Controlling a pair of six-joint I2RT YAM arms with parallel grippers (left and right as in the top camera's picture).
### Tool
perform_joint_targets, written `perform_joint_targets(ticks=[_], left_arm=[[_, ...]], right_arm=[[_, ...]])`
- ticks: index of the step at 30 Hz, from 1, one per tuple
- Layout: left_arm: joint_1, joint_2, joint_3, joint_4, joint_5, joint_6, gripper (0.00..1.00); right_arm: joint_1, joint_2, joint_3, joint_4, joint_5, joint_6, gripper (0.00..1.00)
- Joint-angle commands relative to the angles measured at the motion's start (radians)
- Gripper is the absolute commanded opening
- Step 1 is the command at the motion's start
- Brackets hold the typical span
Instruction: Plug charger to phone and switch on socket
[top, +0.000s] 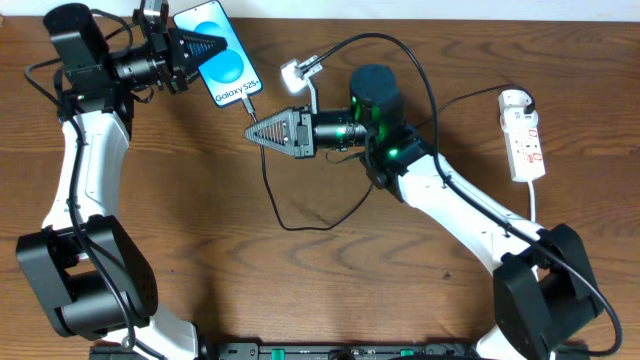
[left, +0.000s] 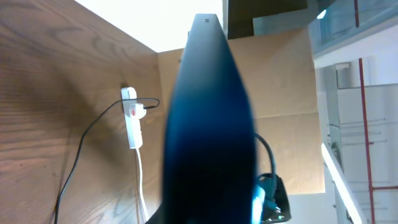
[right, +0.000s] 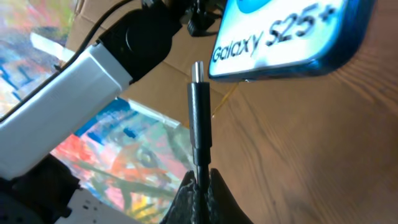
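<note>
Phone (top: 225, 60), upper left of overhead, clenched in my left fingers (top: 200, 46); likely slick, fragile glass. Right fingers (top: 280, 132) pinch charger (right: 198, 118) behind its stiff plug, tip just short of phone's edge; cable limp.

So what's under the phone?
The phone is held by the left fingers. Below its edge, wooden table shows and the charger plug points at it. From above, the phone covers the rest.
</note>
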Motion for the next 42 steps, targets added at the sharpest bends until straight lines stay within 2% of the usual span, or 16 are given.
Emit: perform_joint_targets(ticks=[1,5,11,27,35,42], left_arm=[[0.002,-0.021,-0.001,0.021,0.048,0.0,0.07],[0.001,-0.021,-0.001,0.046,0.058,0.0,0.07],[-0.009,-0.021,-0.001,0.05,0.064,0.003,0.07],[0.0,-0.021,-0.001,0.072,0.021,0.003,0.07],[0.015,-0.021,-0.001,0.071,0.021,0.003,0.08],[0.014,-0.021,-0.001,0.071,0.022,0.003,0.07]], right_arm=[[-0.005,0.04,-0.037,0.046,-0.026,0.095,0.01],[-0.005,0.076,-0.04,0.158,-0.05,0.164,0.01],[-0.006,0.085,-0.04,0.204,-0.048,0.176,0.01],[-0.006,0.085,-0.04,0.218,-0.099,0.157,0.01],[-0.013,0.085,-0.04,0.278,-0.116,0.157,0.01],[-0.029,0.085,-0.04,0.225,-0.106,0.157,0.01]])
